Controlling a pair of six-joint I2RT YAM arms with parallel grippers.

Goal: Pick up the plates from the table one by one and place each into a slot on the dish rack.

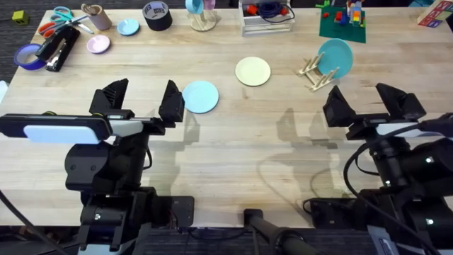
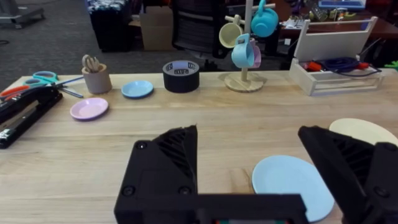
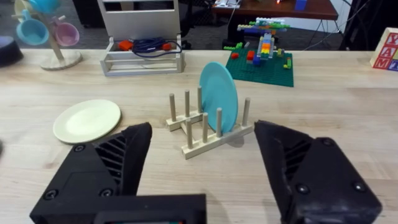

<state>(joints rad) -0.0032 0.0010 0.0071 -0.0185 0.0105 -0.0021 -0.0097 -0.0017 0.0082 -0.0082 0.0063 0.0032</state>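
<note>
Light blue plate (image 1: 200, 96) flat on table (image 1: 233, 156) left of centre, pale yellow plate (image 1: 253, 71) just beyond, teal plate (image 1: 335, 57) upright in dish rack (image 1: 316, 73); likely light, stiff, slippery, best pinched at rim; left end effector (image 1: 141, 100) and right end effector (image 1: 369, 103) both spread apart, empty.

Left tool (image 1: 141, 97) and right tool (image 1: 369, 105), jaws spread wide, both empty.

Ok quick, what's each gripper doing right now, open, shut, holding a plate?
Left gripper: open, empty, beside the flat light blue plastic plate.
Right gripper: open, empty, near the small light-wood dish rack.
</note>
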